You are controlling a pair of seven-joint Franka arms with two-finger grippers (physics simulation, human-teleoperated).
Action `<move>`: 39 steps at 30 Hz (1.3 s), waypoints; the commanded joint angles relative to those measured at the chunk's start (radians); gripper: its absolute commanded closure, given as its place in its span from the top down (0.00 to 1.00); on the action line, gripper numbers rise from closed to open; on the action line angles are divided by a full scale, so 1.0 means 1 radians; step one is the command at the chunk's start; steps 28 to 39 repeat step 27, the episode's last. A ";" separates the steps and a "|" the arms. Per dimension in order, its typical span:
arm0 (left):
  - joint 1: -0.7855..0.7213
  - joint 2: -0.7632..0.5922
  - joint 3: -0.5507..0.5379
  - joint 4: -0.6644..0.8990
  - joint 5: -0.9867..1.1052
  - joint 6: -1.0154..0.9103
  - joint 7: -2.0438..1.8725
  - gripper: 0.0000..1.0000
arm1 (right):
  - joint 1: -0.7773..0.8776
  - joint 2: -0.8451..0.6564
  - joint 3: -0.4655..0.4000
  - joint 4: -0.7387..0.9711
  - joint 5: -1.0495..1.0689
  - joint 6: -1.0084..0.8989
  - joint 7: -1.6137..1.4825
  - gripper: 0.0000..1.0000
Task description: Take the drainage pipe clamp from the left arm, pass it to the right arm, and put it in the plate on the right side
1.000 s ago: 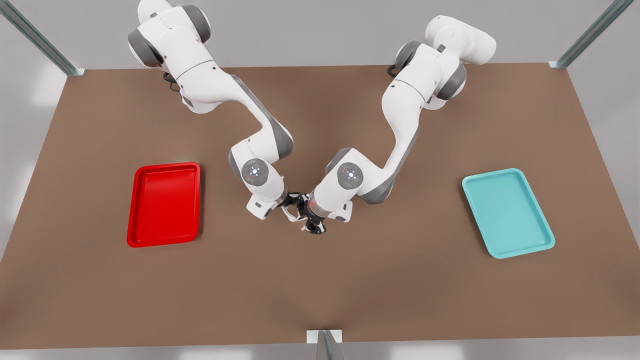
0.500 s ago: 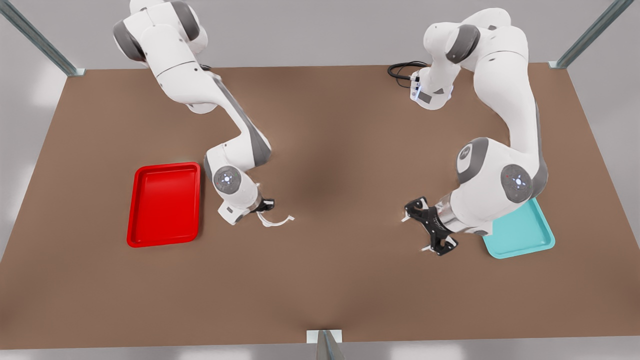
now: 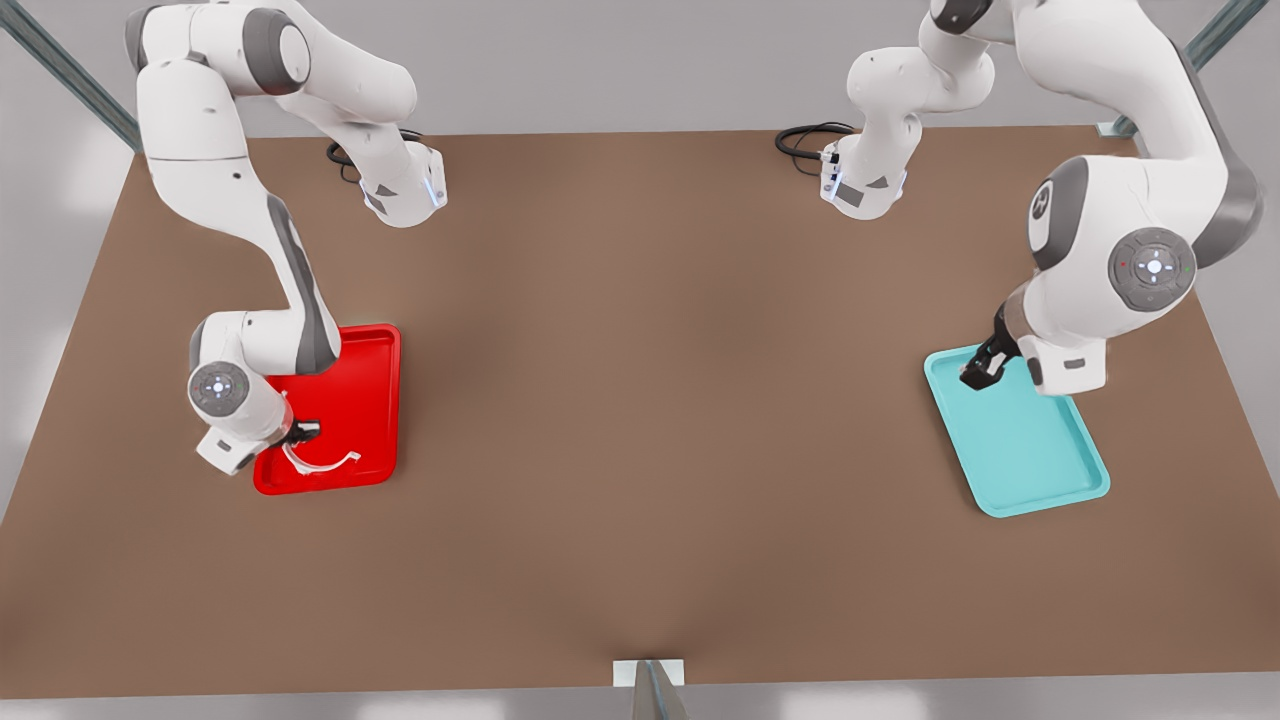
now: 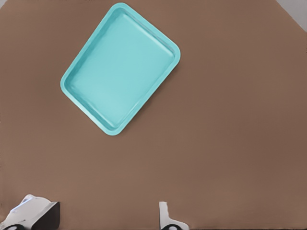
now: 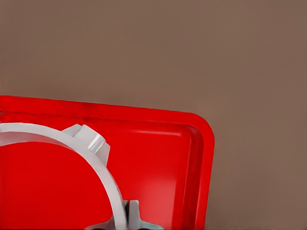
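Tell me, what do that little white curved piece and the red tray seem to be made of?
The drainage pipe clamp: thin matte white, probably plastic, held over the plate by the right end effector. The plate: glossy red, likely plastic or enamelled metal, judging by its highlights.

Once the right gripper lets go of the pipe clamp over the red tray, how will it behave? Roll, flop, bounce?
The pipe clamp is a thin open arc, so it probably falls flat rather than rolling. It looks light and may skid on the glossy red tray, whose rim should stop it. The right gripper pinches one end without visible sag: probably stiff.
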 commanded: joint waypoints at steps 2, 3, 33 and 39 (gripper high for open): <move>0.001 0.001 0.000 0.000 0.002 -0.057 0.966 1.00 | 0.000 -0.038 0.000 -0.084 -0.021 0.165 -0.413 0.21; 0.003 0.001 -0.002 0.000 0.002 -0.058 0.966 1.00 | -0.002 -0.044 0.000 -0.098 -0.021 0.179 -0.413 0.21; 0.008 0.002 0.000 0.000 -0.006 -0.064 0.971 1.00 | 0.158 -0.177 0.083 0.613 0.244 -0.979 0.132 1.00; 0.008 0.002 0.000 0.000 -0.006 -0.064 0.971 1.00 | 0.158 -0.177 0.083 0.613 0.244 -0.979 0.132 1.00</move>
